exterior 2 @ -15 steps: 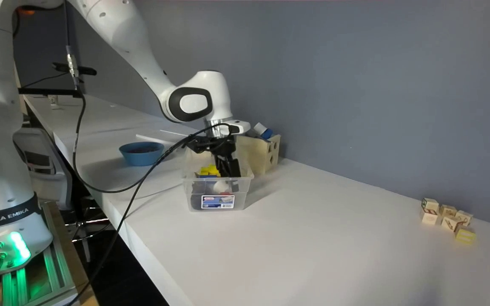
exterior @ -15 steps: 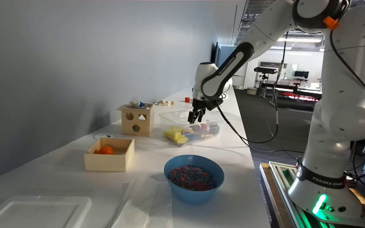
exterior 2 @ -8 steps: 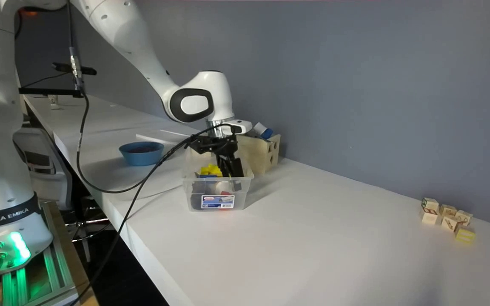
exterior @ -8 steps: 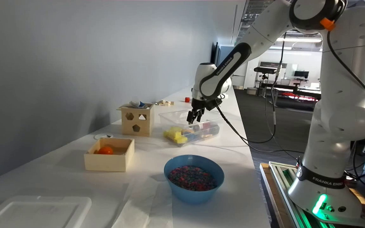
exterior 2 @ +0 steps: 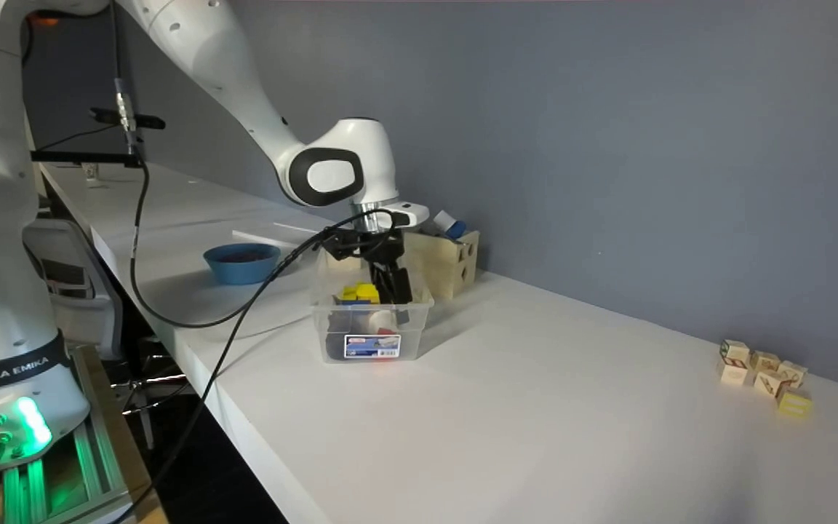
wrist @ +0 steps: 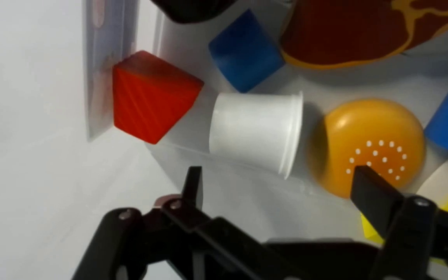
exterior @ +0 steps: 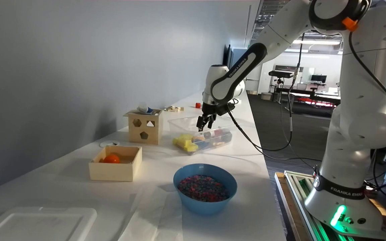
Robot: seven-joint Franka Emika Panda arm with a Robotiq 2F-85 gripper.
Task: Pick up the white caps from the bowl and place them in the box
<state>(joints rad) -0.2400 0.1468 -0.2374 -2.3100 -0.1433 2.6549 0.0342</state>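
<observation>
The see-through container shows in both exterior views [exterior 2: 419,306]. In the wrist view a white cup-shaped cap [wrist: 253,130] lies on its side in it, rim to the right. It also shows through the wall in an exterior view [exterior 2: 381,320]. My gripper [wrist: 278,170] is open with nothing between its fingers [wrist: 375,198]; the cap lies beyond the fingertips. In both exterior views the gripper [exterior: 204,128] points down over the container [exterior 2: 394,300]. The wooden box [exterior: 156,129] with holes stands beside the container, against the wall side [exterior 2: 433,262].
Around the cap lie a red block [wrist: 152,99], a blue block [wrist: 245,52] and an orange round toy [wrist: 368,136]. Yellow pieces [exterior: 184,142] are at the container's near end. A blue bowl [exterior: 203,206], a low wooden box [exterior: 111,172] and a white lid [exterior: 39,222] stand nearer.
My gripper has barely moved, still over the container and still open. The box and the things on the table have not moved.
</observation>
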